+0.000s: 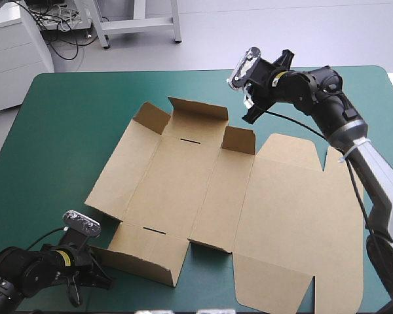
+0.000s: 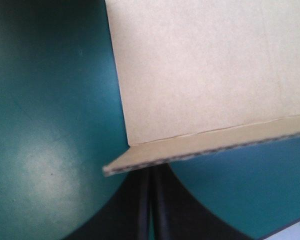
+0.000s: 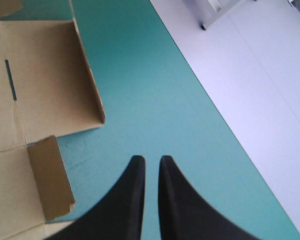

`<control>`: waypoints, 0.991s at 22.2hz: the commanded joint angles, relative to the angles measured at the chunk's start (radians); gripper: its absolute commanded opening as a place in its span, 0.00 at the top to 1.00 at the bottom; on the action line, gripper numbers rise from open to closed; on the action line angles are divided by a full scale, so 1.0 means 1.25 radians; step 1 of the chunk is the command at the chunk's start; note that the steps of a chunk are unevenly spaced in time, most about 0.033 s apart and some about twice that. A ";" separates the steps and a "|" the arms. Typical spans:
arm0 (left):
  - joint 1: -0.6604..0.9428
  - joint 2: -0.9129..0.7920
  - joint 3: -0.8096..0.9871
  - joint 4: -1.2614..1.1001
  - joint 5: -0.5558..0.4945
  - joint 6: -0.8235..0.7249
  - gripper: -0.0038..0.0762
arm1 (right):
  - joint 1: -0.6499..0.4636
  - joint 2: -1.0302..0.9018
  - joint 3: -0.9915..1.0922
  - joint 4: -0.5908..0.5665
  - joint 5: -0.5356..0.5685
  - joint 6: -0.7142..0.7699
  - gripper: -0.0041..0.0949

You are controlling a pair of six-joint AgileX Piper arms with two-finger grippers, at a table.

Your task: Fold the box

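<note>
**Box** (image 1: pixel 203 190): lies at the middle of the worktop (image 1: pixel 65 118), partly formed. The far wall (image 1: pixel 196 108) and the near wall (image 1: pixel 144 258) stand raised. The small tab (image 1: pixel 239 139) at the right end of the far wall is also up. The left side panel (image 1: pixel 111 176) and the broad lid panel (image 1: pixel 295 222) on the right lie flat or nearly so.

**Left gripper** (image 1: pixel 99 278): low at the near left corner of the worktop, just beside the left end of the near wall. In its wrist view the fingers (image 2: pixel 137 210) are pressed together with nothing between them. Their tips are hidden by the board's cut edge, so contact cannot be confirmed.

**Right gripper** (image 1: pixel 250 116): raised over the far edge of the box, near the small tab but apart from it. Its fingers (image 3: pixel 127 200) are pressed together with only a sliver between them. They point at bare worktop and hold nothing.

**Assessment:** the step in hand appears to be working the near left corner, with the pressed-together fingers used as a wedge against the board.

**Recommendations:**
- Keep the left fingertips low and drive along the crease line, not across it, so that the panel hinges and does not buckle.
- Push slowly. The sheet is light and rests loose, and a quick shove would likely slide the whole box to the right.
- Bring the right gripper down to steady the far wall or the tab before the push, as a counter-hold.
- Make sure the near wall does not fold back flat under the pressure.
</note>
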 commanded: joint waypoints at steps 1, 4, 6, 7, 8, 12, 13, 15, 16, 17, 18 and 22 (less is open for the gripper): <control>-0.001 -0.001 -0.023 -0.011 -0.022 0.000 0.99 | -0.001 -0.059 -0.028 -0.105 0.016 0.146 0.98; -0.001 -0.001 -0.023 -0.011 -0.023 0.000 0.99 | -0.001 -0.066 -0.028 -0.175 0.087 0.260 0.98; -0.001 -0.001 -0.023 -0.011 -0.025 0.000 0.99 | -0.008 -0.070 -0.028 -0.208 0.139 0.342 0.98; -0.001 -0.001 -0.023 -0.011 -0.029 0.000 0.99 | -0.017 -0.072 -0.028 -0.214 0.164 0.382 0.98; -0.001 -0.001 -0.023 -0.010 -0.030 0.000 0.99 | -0.028 -0.074 -0.026 -0.214 0.185 0.425 0.98; -0.001 -0.001 -0.023 0.001 -0.033 0.000 0.99 | -0.106 -0.102 -0.025 -0.133 0.284 0.540 0.98; -0.001 -0.001 -0.023 0.001 -0.030 0.000 0.99 | -0.118 -0.114 -0.025 -0.110 0.299 0.529 0.98; -0.001 -0.001 -0.023 0.001 -0.030 0.000 0.99 | -0.122 -0.146 -0.025 -0.109 0.325 0.518 0.98; -0.001 -0.001 -0.023 0.001 -0.030 0.000 0.99 | -0.122 -0.156 -0.025 -0.109 0.332 0.518 0.98; -0.001 -0.001 -0.023 0.001 -0.030 0.000 0.99 | -0.122 -0.174 -0.025 -0.109 0.344 0.518 0.98; -0.001 -0.001 -0.023 0.001 -0.031 0.000 0.99 | -0.122 -0.183 -0.025 -0.107 0.353 0.518 0.98; -0.001 -0.001 -0.023 0.001 -0.033 0.000 0.99 | -0.122 -0.266 0.028 -0.106 0.380 0.536 0.98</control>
